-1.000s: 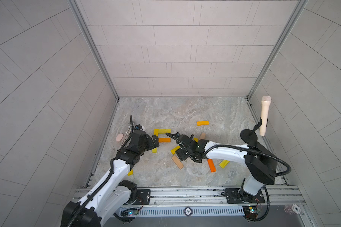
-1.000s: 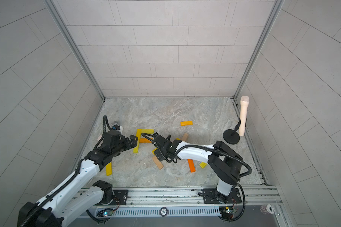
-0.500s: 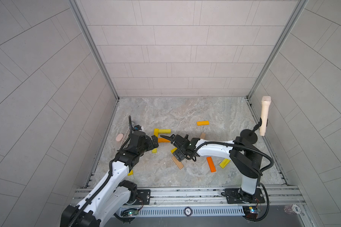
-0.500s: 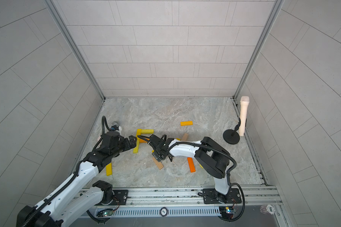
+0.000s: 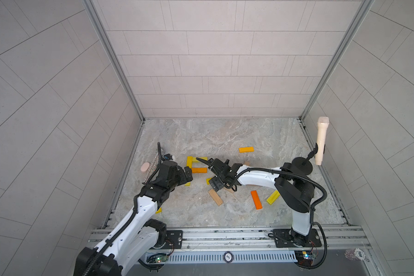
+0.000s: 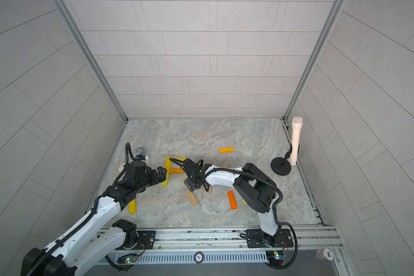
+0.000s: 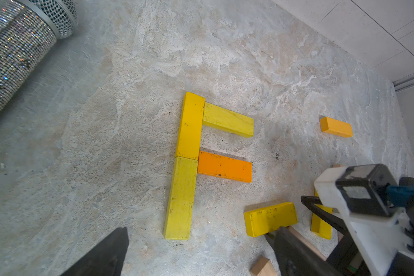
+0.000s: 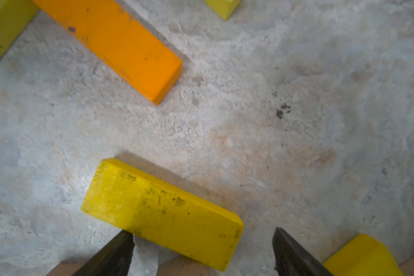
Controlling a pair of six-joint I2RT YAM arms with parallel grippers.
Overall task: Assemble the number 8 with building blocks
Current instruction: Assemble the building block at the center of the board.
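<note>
Hovering above a propped yellow block (image 8: 163, 212), lower frame.
Right end effector (image 8: 202, 233), left end effector (image 7: 201, 229): wide, empty; your pinch may skid it off the tan block (image 8: 172, 268).

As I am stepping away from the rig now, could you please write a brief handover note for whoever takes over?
Left gripper: open, empty.
Right gripper: open, a loose yellow block between its jaws.
Done, forming an F: far yellow bar and near yellow bar in line, yellow top bar, orange middle bar.
To do: bottom bar and right side; orange block and tan block lie loose.
</note>
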